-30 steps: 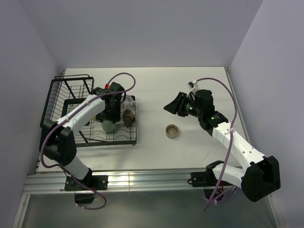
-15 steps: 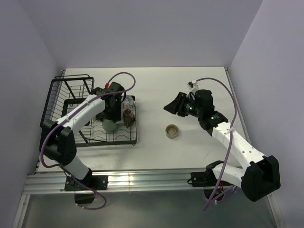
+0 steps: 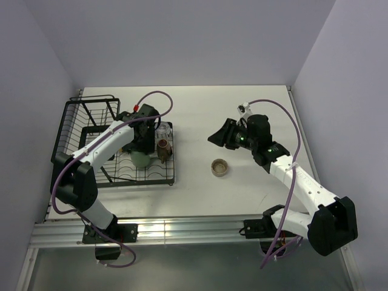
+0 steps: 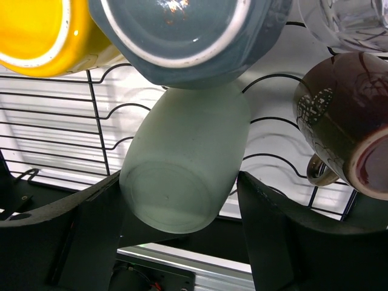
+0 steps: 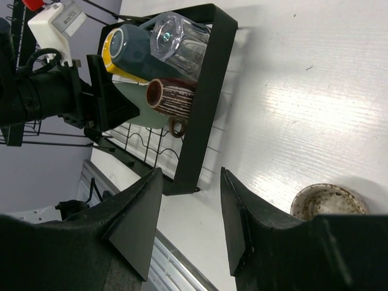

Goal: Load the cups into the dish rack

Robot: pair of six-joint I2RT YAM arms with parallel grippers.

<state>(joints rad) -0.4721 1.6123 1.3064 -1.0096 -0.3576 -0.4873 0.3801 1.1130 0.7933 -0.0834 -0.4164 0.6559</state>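
The black wire dish rack (image 3: 74, 124) stands at the table's left. On its grid lie a yellow mug (image 4: 42, 30), a grey mug (image 4: 188, 36), a clear glass (image 4: 345, 21) and a dark brown mug (image 4: 342, 115). A pale green tumbler (image 4: 185, 176) lies on its side on the wires, base toward the camera. My left gripper (image 4: 179, 191) is open around it, with a gap showing at the right finger. A beige-brown cup (image 3: 220, 167) stands upright on the table. My right gripper (image 3: 217, 136) hovers open and empty above the table between rack and cup.
The rack's raised basket section (image 3: 91, 109) rises at its far left. Its thick black front frame (image 5: 212, 73) lies between the loaded cups and the bare table. Side walls close in left and right, and an aluminium rail (image 3: 182, 230) runs along the near edge.
The left jaws have spread a little wider around the pale green tumbler. The right gripper has shifted very slightly; the cups have stayed put.
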